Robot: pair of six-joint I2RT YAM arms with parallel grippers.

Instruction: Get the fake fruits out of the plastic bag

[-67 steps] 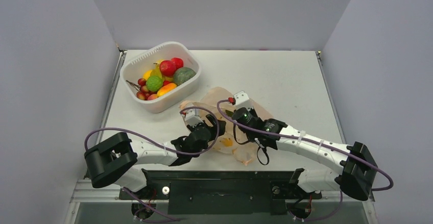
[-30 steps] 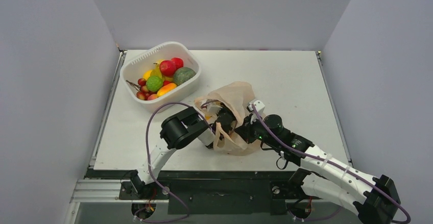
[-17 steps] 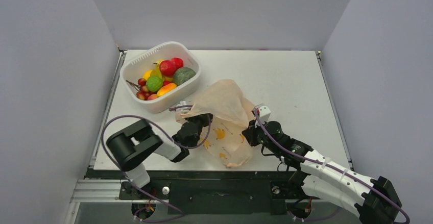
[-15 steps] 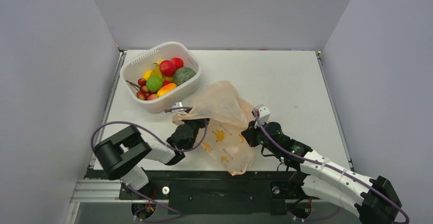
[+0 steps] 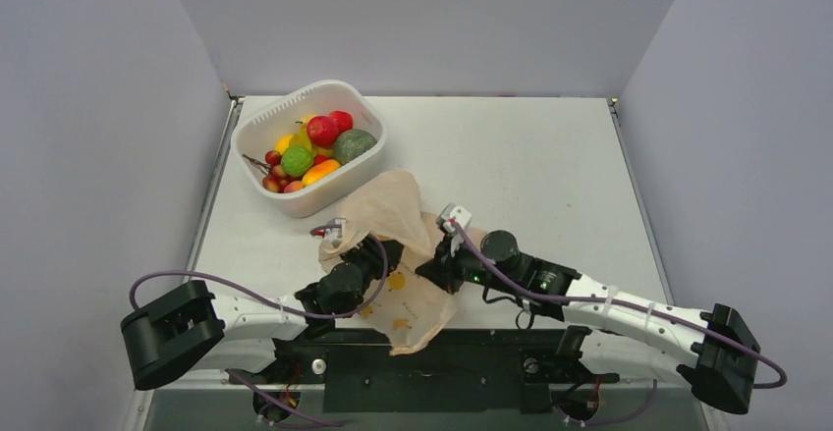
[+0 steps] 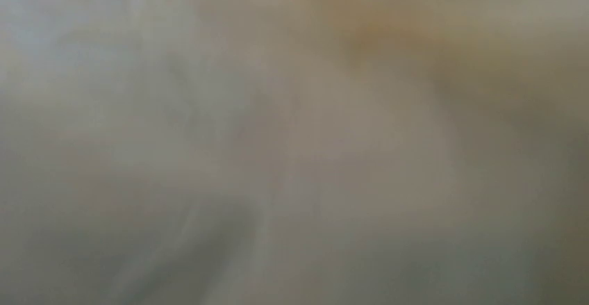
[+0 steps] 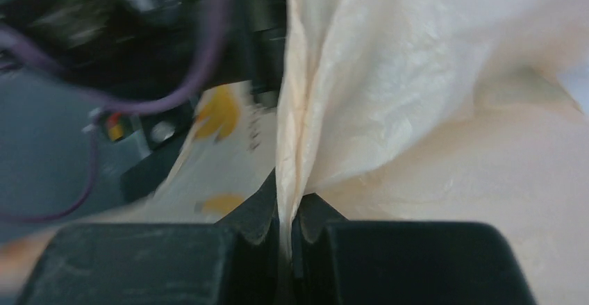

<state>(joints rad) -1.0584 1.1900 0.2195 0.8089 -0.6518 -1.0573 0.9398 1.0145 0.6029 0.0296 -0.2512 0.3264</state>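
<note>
The pale peach plastic bag (image 5: pixel 393 217) stands tented between my two grippers near the table's front edge, and its lower end hangs over that edge. My right gripper (image 5: pixel 432 272) is shut on a fold of the bag (image 7: pixel 430 110); the film is pinched between its black fingertips (image 7: pixel 290 211). My left gripper (image 5: pixel 381 252) is tucked against the bag's left side, its fingers hidden by film. The left wrist view shows only blurred bag film (image 6: pixel 294 138). No fruit shows in the bag. Glossy red, green, orange and yellow fake fruits (image 5: pixel 314 146) lie in the white basket.
The white basket (image 5: pixel 295 203) stands at the back left, just beyond the bag, and also holds a dull dark-green round fruit (image 5: pixel 354 144). Grey walls close in the table on three sides. Purple cables loop from both arms beside the bag.
The right gripper has drawn back toward the near edge and to the left, dragging the bag along. The bag has dropped lower and its end now hangs over the front edge.
</note>
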